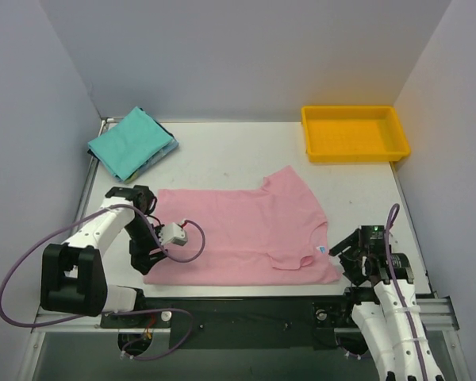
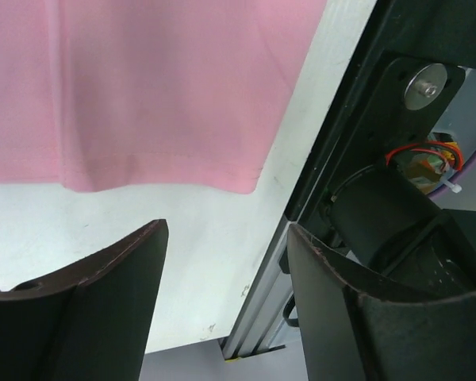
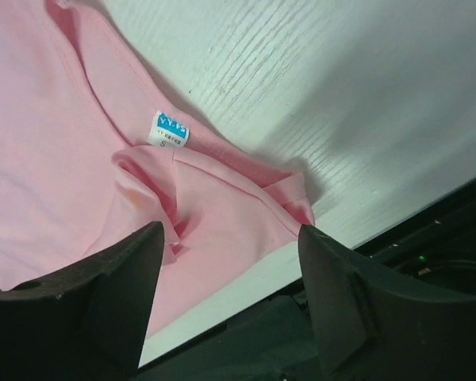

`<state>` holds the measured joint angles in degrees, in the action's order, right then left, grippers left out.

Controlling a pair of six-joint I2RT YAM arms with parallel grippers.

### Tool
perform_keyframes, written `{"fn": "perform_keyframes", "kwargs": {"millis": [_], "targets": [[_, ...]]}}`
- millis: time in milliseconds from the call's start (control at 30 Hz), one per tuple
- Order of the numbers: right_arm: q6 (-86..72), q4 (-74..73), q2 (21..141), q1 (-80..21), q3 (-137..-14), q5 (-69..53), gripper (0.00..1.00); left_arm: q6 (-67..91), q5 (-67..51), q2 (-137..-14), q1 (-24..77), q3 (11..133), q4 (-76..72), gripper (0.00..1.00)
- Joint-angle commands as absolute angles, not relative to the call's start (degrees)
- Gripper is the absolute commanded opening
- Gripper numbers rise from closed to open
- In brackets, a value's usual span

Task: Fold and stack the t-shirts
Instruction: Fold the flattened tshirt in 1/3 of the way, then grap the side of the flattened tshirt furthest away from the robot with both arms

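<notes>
The light pink t-shirt (image 1: 238, 234) lies spread flat on the white table, folded lengthwise, its collar and label (image 3: 168, 129) at the right end. It also shows in the left wrist view (image 2: 159, 87) and right wrist view (image 3: 71, 159). The folded teal-green t-shirt (image 1: 129, 141) lies at the far left corner on top of a blue one, whose edge (image 1: 165, 151) just shows. My left gripper (image 1: 147, 260) is open and empty above the pink shirt's near left corner. My right gripper (image 1: 351, 255) is open and empty just right of the shirt's near right corner.
A yellow plastic tray (image 1: 354, 133) stands at the far right. Grey walls close in the table on three sides. The table's near metal rail (image 2: 301, 206) and the dark arm mount (image 1: 246, 313) run along the front edge.
</notes>
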<state>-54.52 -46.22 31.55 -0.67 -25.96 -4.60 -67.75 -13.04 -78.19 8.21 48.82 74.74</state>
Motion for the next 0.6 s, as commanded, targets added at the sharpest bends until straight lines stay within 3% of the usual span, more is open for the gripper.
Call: {"fn": "perform_keyframes", "kwargs": {"millis": [0, 133, 333, 567], "targets": [[-50.31, -51.34, 33.48, -0.26, -32.68, 1.93, 0.67, -67.16, -11.61, -77.52, 7.82, 57.27, 77.53, 0.72], [-35.82, -38.44, 41.90, -0.18, -41.03, -2.00, 0.70, -58.13, -13.09, -81.11, 4.66, 67.99, 67.27, 0.77], [-16.65, -34.10, 68.61, -7.28, -63.84, -4.05, 0.69, -50.10, -18.96, -96.49, 1.50, 86.02, 64.33, 0.69], [-7.48, -34.54, 98.74, -10.55, -87.43, -9.39, 0.55, -51.16, -21.54, -113.00, 0.88, 100.43, 63.45, 0.69]]}}
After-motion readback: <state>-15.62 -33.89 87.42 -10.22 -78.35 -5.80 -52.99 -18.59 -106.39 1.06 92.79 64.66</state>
